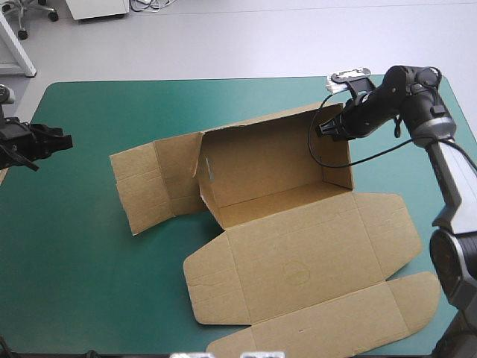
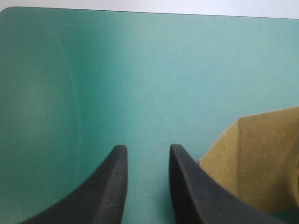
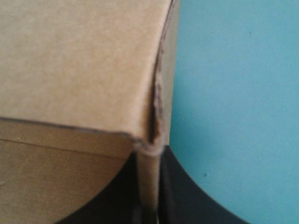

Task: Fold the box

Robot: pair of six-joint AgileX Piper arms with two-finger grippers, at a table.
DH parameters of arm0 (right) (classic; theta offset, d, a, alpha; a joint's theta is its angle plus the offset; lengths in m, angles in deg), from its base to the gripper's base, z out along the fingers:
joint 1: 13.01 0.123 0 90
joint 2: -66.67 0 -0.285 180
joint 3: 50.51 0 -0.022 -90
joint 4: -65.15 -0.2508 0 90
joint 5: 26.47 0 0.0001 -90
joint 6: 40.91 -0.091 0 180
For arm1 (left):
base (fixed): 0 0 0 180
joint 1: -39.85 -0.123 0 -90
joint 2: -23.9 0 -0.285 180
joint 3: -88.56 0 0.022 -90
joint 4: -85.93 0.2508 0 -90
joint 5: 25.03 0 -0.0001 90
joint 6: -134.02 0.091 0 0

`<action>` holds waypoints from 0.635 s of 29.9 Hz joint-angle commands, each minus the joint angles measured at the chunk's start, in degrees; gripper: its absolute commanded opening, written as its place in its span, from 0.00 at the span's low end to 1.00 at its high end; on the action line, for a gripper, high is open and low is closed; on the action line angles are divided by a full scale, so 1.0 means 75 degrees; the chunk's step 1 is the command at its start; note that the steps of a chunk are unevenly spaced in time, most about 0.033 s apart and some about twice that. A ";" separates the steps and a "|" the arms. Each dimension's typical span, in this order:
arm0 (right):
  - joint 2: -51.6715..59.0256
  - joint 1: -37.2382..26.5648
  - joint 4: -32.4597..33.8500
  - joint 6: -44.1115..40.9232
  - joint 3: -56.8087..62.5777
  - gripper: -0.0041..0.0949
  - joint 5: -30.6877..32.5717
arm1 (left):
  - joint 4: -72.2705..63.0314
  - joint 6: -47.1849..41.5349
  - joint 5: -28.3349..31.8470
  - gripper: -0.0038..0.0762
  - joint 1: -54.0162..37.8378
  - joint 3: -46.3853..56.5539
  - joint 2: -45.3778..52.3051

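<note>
The brown box lies mid-table with its back wall and right side wall raised. Its left flaps are spread toward the left and the lid lies flat toward the front edge. My right gripper is at the box's far right corner. In the right wrist view it is shut on the upright wall edge of the box, the board pinched between the fingers. My left gripper hovers at the table's left edge, well clear of the box. In the left wrist view it stands open and empty, with a corner of the box ahead and to one side.
Bare teal-green cover lies left of the box and along the far edge. The flat lid reaches close to the front and right edges. A sliver of brown board shows at the table's left edge.
</note>
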 commanded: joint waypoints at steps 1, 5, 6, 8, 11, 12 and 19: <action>-0.0115 0.0000 -0.0142 -0.0231 -0.0650 0.03 0.0033 | -0.0481 -0.0054 0.0360 0.33 0.0018 -0.0190 0.0061; -0.0464 0.0000 -0.0142 -0.0226 -0.0836 0.09 0.0017 | -0.0543 -0.0054 0.0372 0.33 0.0018 -0.0190 0.0036; -0.0475 0.0000 -0.0142 -0.0184 -0.0836 0.15 -0.0106 | -0.0543 -0.0054 0.0372 0.33 0.0018 -0.0190 0.0036; -0.0475 0.0000 -0.0142 -0.0068 -0.0836 0.30 -0.0426 | -0.0543 -0.0054 0.0372 0.33 0.0018 -0.0190 0.0019; -0.0459 0.0000 -0.0167 -0.0068 -0.0903 0.54 -0.0680 | -0.0563 -0.0025 0.0372 0.33 0.0021 -0.0190 -0.0051; -0.0459 0.0000 -0.0247 -0.0068 -0.0918 0.61 -0.0719 | -0.0563 -0.0025 0.0372 0.33 0.0036 -0.0190 -0.0078; -0.0318 0.0000 -0.0952 0.0302 -0.0803 0.61 -0.0618 | -0.0770 0.0031 0.0381 0.33 0.0036 -0.0190 -0.0276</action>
